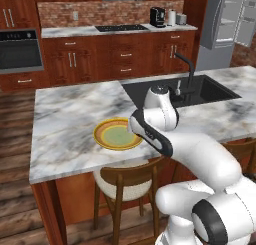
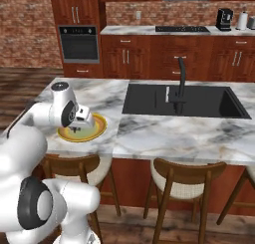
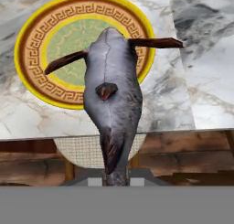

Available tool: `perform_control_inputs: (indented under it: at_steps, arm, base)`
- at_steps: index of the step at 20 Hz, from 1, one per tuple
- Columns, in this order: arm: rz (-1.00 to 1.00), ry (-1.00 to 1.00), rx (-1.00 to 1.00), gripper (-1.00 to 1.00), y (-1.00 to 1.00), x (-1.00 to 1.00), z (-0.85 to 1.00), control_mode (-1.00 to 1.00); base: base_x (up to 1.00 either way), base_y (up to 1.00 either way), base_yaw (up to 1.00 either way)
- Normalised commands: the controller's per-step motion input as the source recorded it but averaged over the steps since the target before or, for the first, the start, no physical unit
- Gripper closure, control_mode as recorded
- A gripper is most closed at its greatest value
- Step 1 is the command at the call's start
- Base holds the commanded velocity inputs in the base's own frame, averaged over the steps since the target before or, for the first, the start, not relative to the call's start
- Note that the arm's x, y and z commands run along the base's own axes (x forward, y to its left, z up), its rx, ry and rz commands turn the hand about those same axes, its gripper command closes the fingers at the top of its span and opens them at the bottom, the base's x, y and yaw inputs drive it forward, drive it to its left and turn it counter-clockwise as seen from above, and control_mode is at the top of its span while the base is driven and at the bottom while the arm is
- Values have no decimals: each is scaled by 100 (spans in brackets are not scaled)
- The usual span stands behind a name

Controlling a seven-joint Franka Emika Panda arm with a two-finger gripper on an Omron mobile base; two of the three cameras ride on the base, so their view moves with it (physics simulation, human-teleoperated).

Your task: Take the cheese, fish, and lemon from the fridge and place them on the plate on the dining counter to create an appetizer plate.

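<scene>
Grey fish [image 3: 112,104] clamped by its tail in the gripper [image 3: 116,175], long axis pointing straight ahead over the plate [image 3: 34,49]; base views hide it.

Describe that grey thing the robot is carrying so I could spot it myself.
Find the marble dining counter, then the yellow-rimmed plate near its front edge. Hanging above it in the gripper is the fish: slender, dark grey, with brown fins.
</scene>
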Motion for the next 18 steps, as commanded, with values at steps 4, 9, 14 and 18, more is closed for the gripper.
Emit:
perform_control_inputs:
  at_steps: [4,9,14,18]
  arm:
    - [-3,1,0,100,15,54,-32,-100]
    - [-3,0,0,100,9,53,-30,-100]
    - [-3,0,0,100,5,48,-34,-100]
    - [-4,0,-1,100,4,37,-38,-100]
  base:
    - [0,0,0]
    - [0,0,0]
    - [0,0,0]
    - [0,0,0]
